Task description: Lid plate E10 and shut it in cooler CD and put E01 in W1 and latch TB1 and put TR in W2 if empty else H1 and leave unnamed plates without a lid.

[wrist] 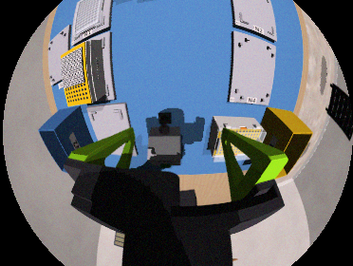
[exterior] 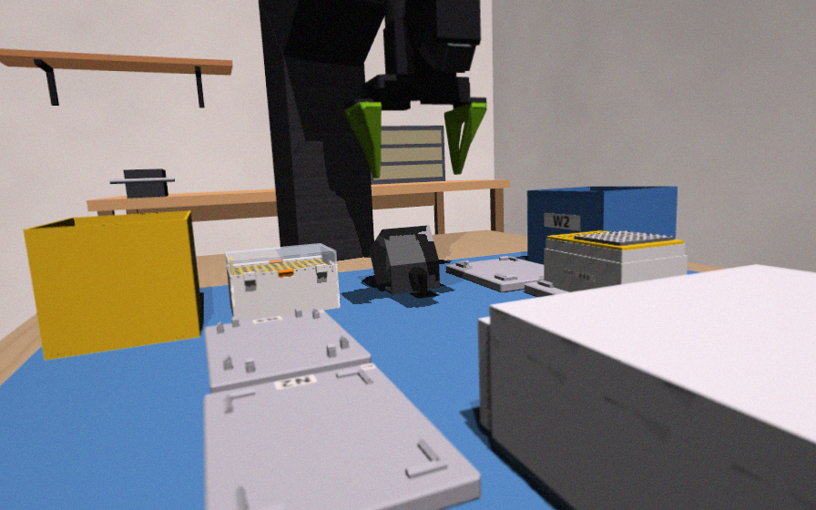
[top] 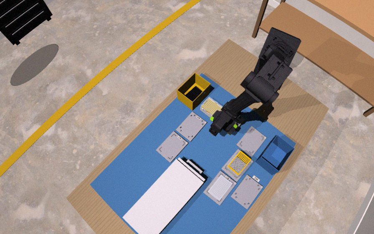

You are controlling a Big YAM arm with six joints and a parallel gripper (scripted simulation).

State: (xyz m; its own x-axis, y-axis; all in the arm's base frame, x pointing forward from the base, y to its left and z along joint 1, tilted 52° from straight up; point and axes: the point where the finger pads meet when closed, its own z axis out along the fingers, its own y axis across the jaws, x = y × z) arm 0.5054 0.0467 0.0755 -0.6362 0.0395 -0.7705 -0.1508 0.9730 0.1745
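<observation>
My gripper is open and empty, with its green fingers spread wide. It hangs well above the grey DONE key housing, which the arm hides in the top view. The tip box TB1 stands to its left with a clear lid on it. The yellow bin W1 holds a black plate. Nests N4 and N2 are bare. The tip rack TR sits on a nest.
A white plate lies on a nest beside the white cooler CD. The blue bin W2 stands at the right. Bare nests lie near it.
</observation>
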